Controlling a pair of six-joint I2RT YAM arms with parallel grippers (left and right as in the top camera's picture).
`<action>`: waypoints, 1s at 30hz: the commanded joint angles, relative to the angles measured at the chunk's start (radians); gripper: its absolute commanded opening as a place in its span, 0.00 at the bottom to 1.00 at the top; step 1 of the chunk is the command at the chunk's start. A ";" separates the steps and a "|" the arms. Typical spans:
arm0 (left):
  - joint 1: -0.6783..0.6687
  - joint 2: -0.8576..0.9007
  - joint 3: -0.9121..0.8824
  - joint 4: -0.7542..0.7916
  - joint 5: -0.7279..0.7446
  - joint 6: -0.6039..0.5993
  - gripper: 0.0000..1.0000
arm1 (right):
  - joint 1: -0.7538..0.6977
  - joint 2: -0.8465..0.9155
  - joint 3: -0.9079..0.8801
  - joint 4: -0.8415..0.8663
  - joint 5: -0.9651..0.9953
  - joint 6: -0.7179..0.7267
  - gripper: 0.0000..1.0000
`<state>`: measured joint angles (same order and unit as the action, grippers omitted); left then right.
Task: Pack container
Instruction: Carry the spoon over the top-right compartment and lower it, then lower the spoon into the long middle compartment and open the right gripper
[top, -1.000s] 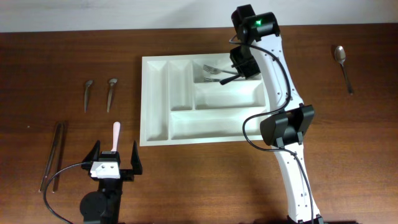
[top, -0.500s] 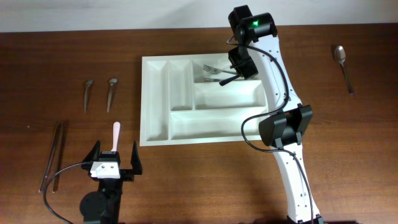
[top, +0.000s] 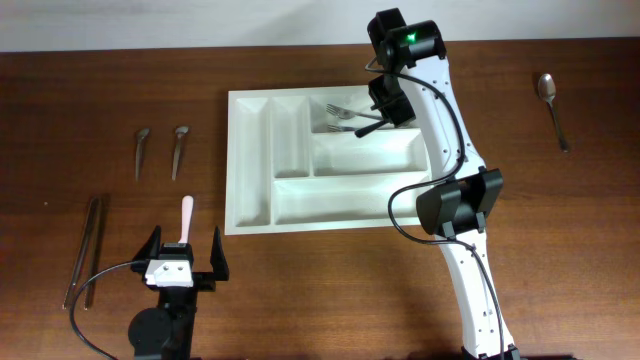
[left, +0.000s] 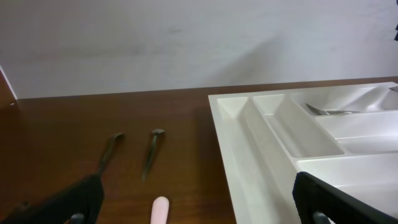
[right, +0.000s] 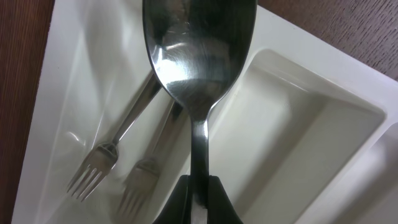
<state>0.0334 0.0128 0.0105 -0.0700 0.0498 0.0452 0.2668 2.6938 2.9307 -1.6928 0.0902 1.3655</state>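
Right claw (right: 198, 198) clamped on the handle of a spoon (right: 199, 56), bowl over the two forks (right: 93, 171) in the far-right compartment of the cutlery tray (top: 250, 160). Right arm stretched across the tray's right end. Tray sits mid-way along the table (top: 80, 90); left claw (top: 185, 245) wide apart and holding nothing, pink-handled utensil (top: 186, 212) just ahead.

White right arm (top: 470, 280) with black joint housings, black cables, green light (top: 411, 38); black left fingers (top: 217, 258).
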 joint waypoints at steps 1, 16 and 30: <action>0.002 -0.007 -0.002 -0.006 0.014 0.013 0.99 | -0.008 -0.045 -0.002 -0.006 0.035 0.004 0.04; 0.002 -0.007 -0.002 -0.006 0.014 0.012 0.99 | 0.024 -0.096 -0.002 -0.006 0.150 0.089 0.04; 0.002 -0.007 -0.002 -0.006 0.014 0.012 0.99 | 0.113 -0.096 -0.026 -0.006 0.158 0.294 0.04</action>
<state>0.0334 0.0128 0.0105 -0.0700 0.0498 0.0456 0.3710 2.6427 2.9246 -1.6928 0.2134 1.6241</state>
